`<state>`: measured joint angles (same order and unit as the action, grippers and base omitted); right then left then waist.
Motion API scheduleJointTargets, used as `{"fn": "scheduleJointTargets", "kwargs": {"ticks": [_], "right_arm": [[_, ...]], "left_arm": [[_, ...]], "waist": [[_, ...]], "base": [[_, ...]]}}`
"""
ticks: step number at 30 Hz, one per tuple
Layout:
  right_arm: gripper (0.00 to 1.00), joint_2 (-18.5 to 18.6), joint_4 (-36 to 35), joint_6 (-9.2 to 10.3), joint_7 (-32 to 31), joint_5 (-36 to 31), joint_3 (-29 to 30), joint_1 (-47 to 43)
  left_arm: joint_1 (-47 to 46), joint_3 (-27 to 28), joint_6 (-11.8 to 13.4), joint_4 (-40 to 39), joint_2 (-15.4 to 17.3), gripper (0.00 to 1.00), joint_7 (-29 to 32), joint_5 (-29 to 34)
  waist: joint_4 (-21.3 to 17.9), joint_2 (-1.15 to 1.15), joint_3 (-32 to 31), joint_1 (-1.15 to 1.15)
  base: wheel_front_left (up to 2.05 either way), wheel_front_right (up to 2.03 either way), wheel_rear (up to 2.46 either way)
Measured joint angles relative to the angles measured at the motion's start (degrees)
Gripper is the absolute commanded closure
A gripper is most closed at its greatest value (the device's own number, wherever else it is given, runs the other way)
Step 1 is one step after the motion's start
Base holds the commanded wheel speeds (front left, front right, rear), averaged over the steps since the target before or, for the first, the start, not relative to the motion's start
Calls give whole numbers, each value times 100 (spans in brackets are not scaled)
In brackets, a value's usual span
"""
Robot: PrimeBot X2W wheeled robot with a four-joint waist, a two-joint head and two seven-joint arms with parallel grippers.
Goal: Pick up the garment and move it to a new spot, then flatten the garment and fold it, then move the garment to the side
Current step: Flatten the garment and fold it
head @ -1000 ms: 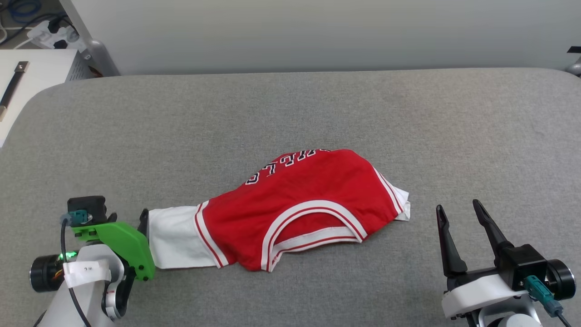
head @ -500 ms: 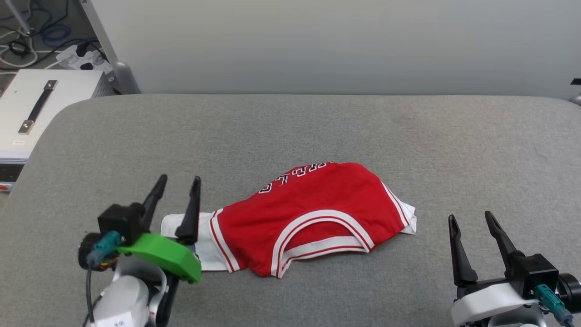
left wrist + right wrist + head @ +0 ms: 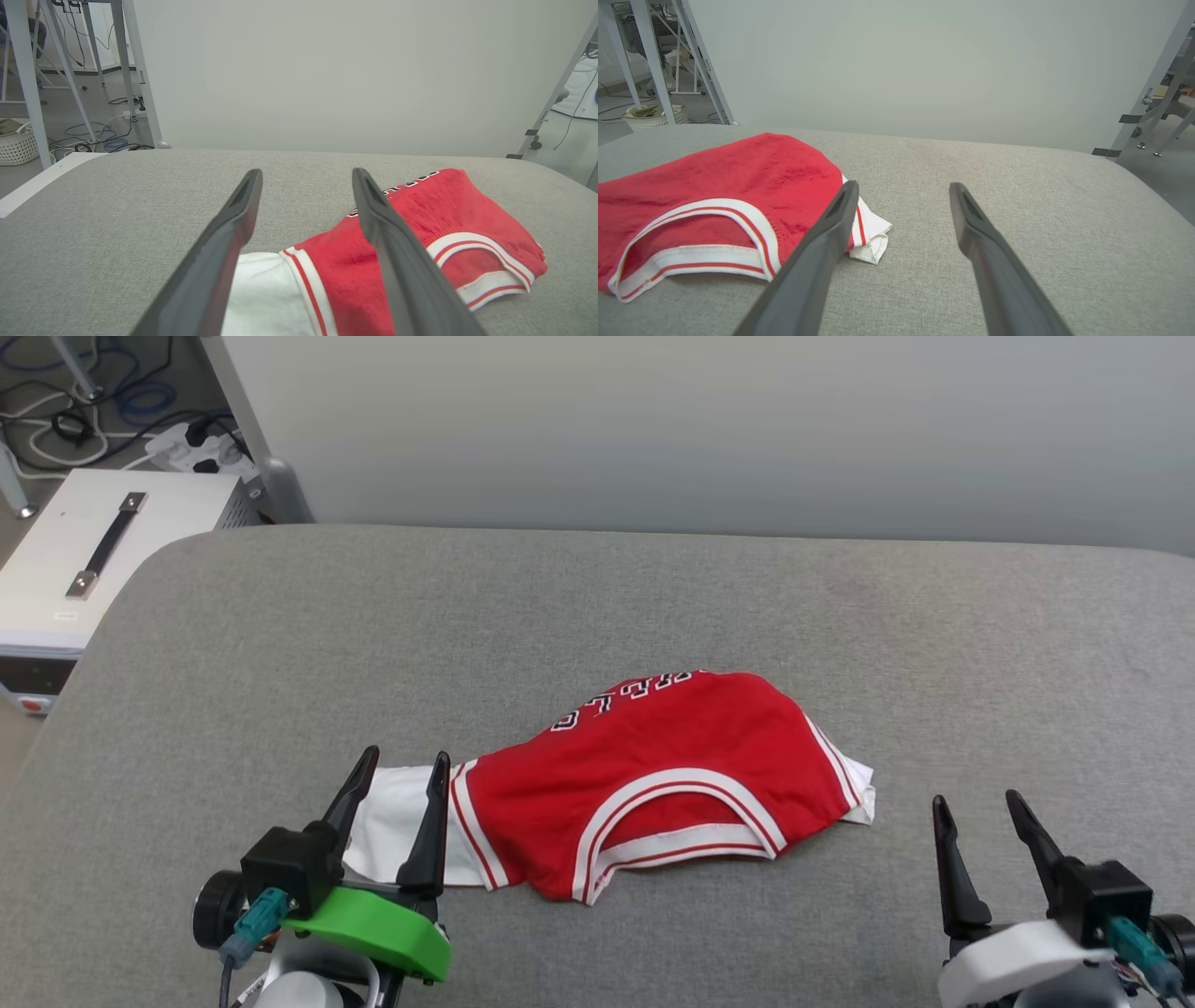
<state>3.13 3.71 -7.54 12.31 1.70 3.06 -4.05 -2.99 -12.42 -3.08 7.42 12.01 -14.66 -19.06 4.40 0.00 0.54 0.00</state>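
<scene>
On the grey tabletop [image 3: 653, 607], near its middle, the garment [image 3: 653, 775] lies bunched. The left gripper [image 3: 406, 756] hovers over its white sleeve [image 3: 383, 831], jaws released; the right gripper [image 3: 976, 798] sits apart, likewise released. Pinching only the sleeve risks dragging the rest — twisting it further.

The red shirt [image 3: 653, 775] lies humped and rumpled at the near middle of the grey surface [image 3: 653, 607], with its red-and-white striped collar toward the near edge, one white sleeve spread flat to the left, another bunched at the right, and black-and-white lettering along its far edge.
</scene>
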Motion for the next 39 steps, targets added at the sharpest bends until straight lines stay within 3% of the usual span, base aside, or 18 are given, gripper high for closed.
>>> {"fn": "scheduleJointTargets", "kwargs": {"ticks": [5,6,7,14,21,33,34,35,36,39], "right_arm": [[0,521,-16,0,-1330,430,-370,421],[0,1068,-1,0,-2446,923,-728,890],[0,1230,19,0,-2835,1179,-814,1073],[0,1723,442,1,-4925,2387,-1060,2014],[0,1806,927,1,-5625,2468,-1109,2370],[0,1739,1344,10,-5530,2554,-1462,2405],[47,1739,1370,10,-5499,2597,-1504,2405],[63,1750,1372,10,-5443,2613,-1595,2405],[100,1758,1371,10,-5360,2629,-1653,2405],[100,1788,1386,9,-4966,2698,-1816,2397]], "left_arm": [[-17,31,-53,-30,-87,0,0,71],[-66,40,-80,-13,-146,0,-1,122],[-97,42,-111,4,-166,0,-1,151],[-257,63,-208,122,-327,0,-1,241],[-403,107,-276,180,-432,0,-1,307],[-478,205,-332,247,-506,0,0,396],[-478,220,-333,264,-510,0,-1,397],[-478,237,-349,285,-510,0,-1,397],[-478,247,-357,299,-512,0,-1,398],[-478,264,-374,349,-524,0,0,404]], "waist": [[104,0,160,0],[168,0,283,0],[195,0,331,0],[432,0,601,0],[704,0,827,0],[962,0,1128,0],[958,0,1131,0],[945,0,1130,0],[933,0,1124,0],[888,0,1063,0]], "base": [[0,0,0],[0,0,0],[0,0,0],[0,0,0],[0,0,0],[0,0,0],[0,0,0],[0,0,0],[0,0,0],[0,0,0]]}}
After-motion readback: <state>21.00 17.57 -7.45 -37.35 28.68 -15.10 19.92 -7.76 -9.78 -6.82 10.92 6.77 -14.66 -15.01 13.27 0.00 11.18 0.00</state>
